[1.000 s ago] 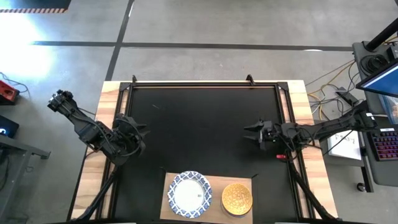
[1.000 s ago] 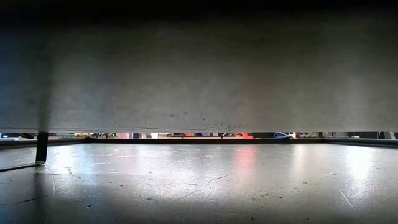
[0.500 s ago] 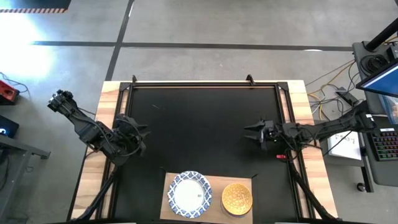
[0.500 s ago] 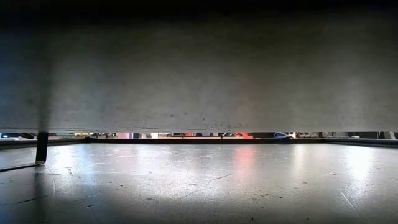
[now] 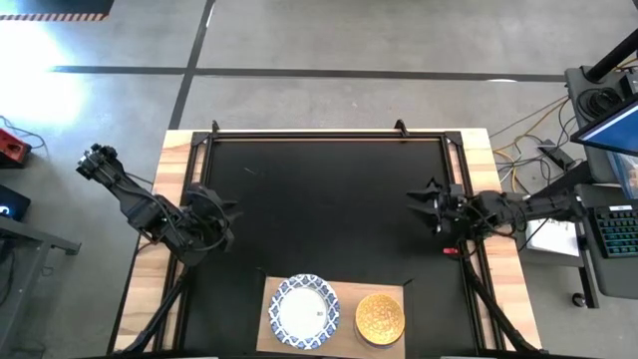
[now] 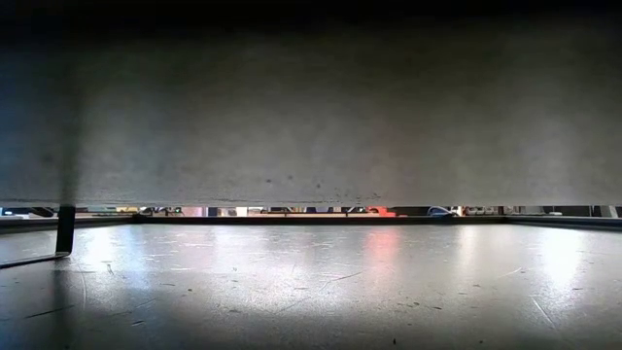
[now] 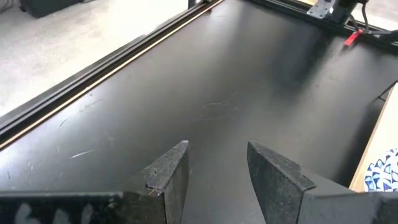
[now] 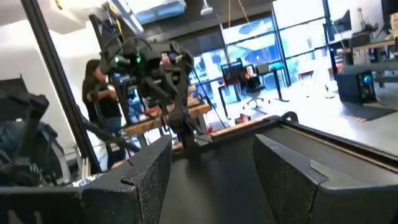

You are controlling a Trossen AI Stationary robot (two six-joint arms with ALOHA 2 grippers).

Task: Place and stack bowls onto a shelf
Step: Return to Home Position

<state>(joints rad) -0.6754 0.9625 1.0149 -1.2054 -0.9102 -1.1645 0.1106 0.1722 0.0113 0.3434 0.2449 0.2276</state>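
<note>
A white bowl with a blue patterned rim (image 5: 305,311) and a yellow-gold bowl (image 5: 380,318) sit side by side on the light-wood shelf (image 5: 399,295) at the table's near edge. A sliver of the white bowl (image 7: 380,173) shows in the left wrist view. My left gripper (image 5: 227,214) hovers open over the mat's left side, well away from the bowls. My right gripper (image 5: 424,201) is open at the mat's right side, holding nothing. The other bowls are out of view.
The black mat (image 5: 329,199) fills the table between wooden side edges (image 5: 171,170). A black frame rail (image 5: 329,135) runs along the far edge. A red-tipped object (image 5: 450,250) lies near the right rail. A person (image 8: 102,93) stands beyond the table.
My right gripper has drawn back toward the table's right edge and a little toward the far edge, staying open. The left arm and both bowls have kept still.
</note>
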